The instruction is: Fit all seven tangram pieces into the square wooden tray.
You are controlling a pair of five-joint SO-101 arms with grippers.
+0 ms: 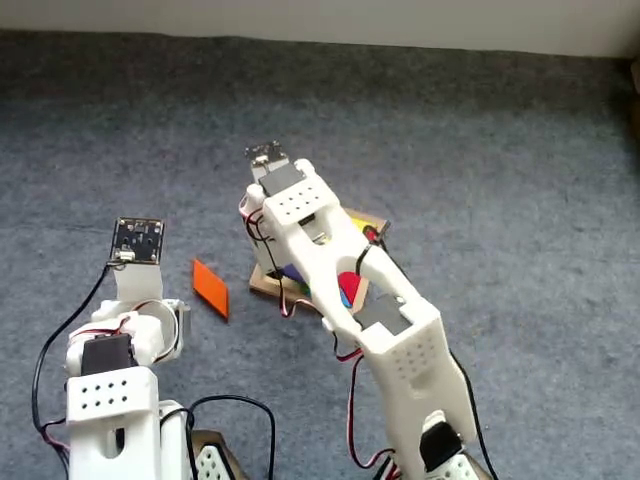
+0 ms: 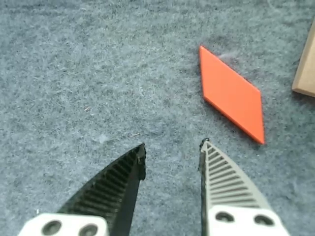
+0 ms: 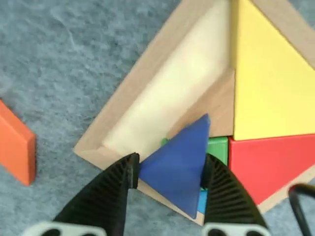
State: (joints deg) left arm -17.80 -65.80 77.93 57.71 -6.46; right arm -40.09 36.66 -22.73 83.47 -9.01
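The square wooden tray [image 3: 123, 88] holds a yellow triangle [image 3: 270, 83], a red triangle [image 3: 270, 162] and a green piece [image 3: 217, 150]. My right gripper [image 3: 170, 160] is shut on a blue triangle [image 3: 179, 169], which is tilted over the tray's near corner. In the high view the right arm [image 1: 340, 280] lies across the tray [image 1: 264, 283] and hides most of it. An orange parallelogram [image 2: 231, 93] lies flat on the carpet beside the tray [image 2: 307, 69]. My left gripper [image 2: 172, 147] is open just short of it, with nothing between its fingers.
Grey carpet covers the whole surface. The orange parallelogram [image 1: 210, 288] lies between the left arm [image 1: 130, 330] and the tray. Open carpet stretches beyond the tray towards the pale wall [image 1: 400, 20] at the back.
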